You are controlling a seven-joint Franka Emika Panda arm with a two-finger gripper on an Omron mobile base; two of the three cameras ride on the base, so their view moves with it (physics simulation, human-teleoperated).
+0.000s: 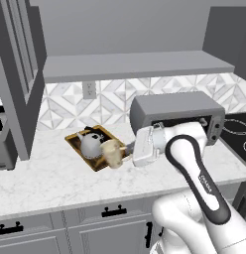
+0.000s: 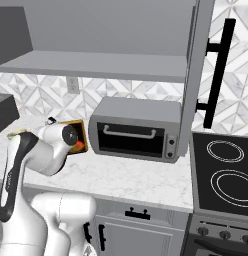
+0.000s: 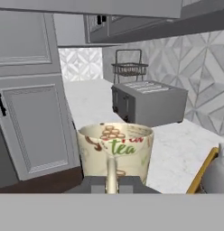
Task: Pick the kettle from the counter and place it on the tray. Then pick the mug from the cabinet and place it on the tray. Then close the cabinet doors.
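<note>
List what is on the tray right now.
The kettle sits on the tray. The mug, pinched by the fingers, is over the tray's near edge; whether it touches down is hidden. The tray's picture is mostly covered.

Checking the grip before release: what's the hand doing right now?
Hand: closed on the mug, gripping its handle.

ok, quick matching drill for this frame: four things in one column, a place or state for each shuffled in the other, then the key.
Things:
1. kettle
2. mug
3. toaster oven
4. claw

Places or states:
A. shut on the mug's handle
B. sitting on the tray
C. on the counter beside the stove
D. held at the tray's near edge

Pairs: 1-B, 2-D, 3-C, 4-A
</note>
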